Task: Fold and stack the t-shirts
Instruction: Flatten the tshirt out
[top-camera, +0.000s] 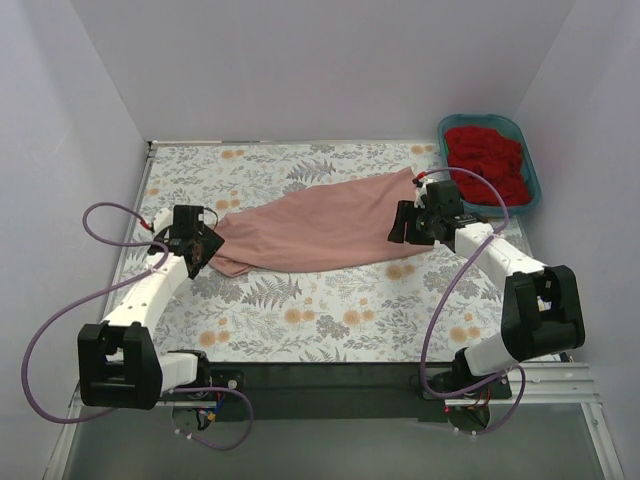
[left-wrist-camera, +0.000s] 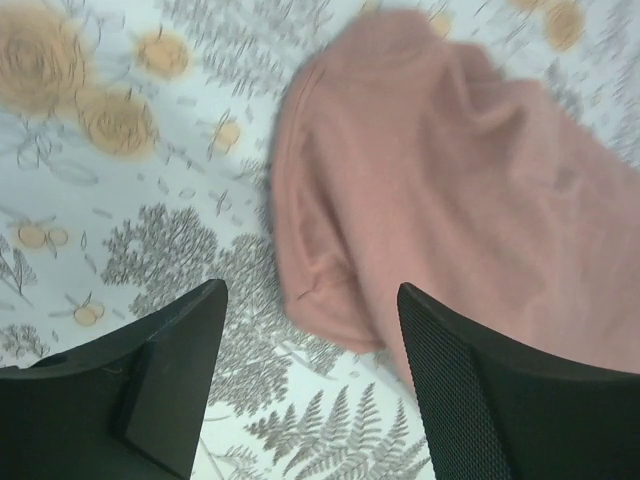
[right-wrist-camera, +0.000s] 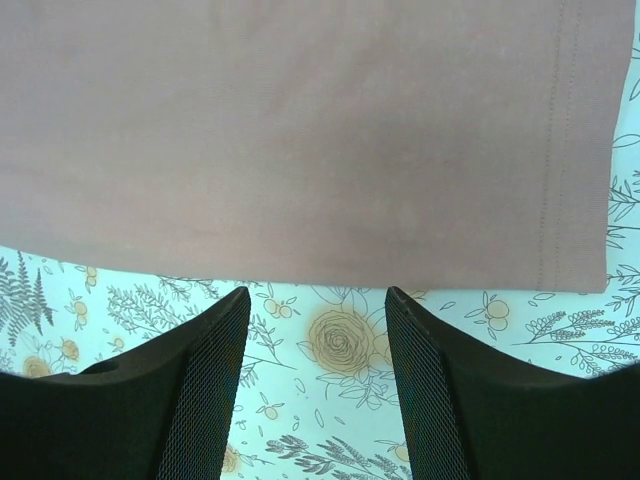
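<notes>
The salmon-pink t-shirt (top-camera: 320, 228) lies folded lengthwise across the floral cloth, narrow end at the left, wide hem end at the right. My left gripper (top-camera: 196, 252) is open and empty just off the shirt's left end; in the left wrist view (left-wrist-camera: 312, 300) a sleeve corner of the shirt (left-wrist-camera: 450, 190) lies between and beyond the fingers. My right gripper (top-camera: 407, 228) is open and empty at the shirt's right lower edge; in the right wrist view (right-wrist-camera: 318, 300) the shirt's long side edge lies just beyond the fingertips. The red t-shirt (top-camera: 488, 160) is bunched in the tub.
A teal oval tub (top-camera: 530, 170) stands at the back right corner. The grey-and-orange floral cloth (top-camera: 320, 310) covers the table. White walls close in the left, back and right sides. A dark strip (top-camera: 320, 375) runs along the near edge between the arm bases.
</notes>
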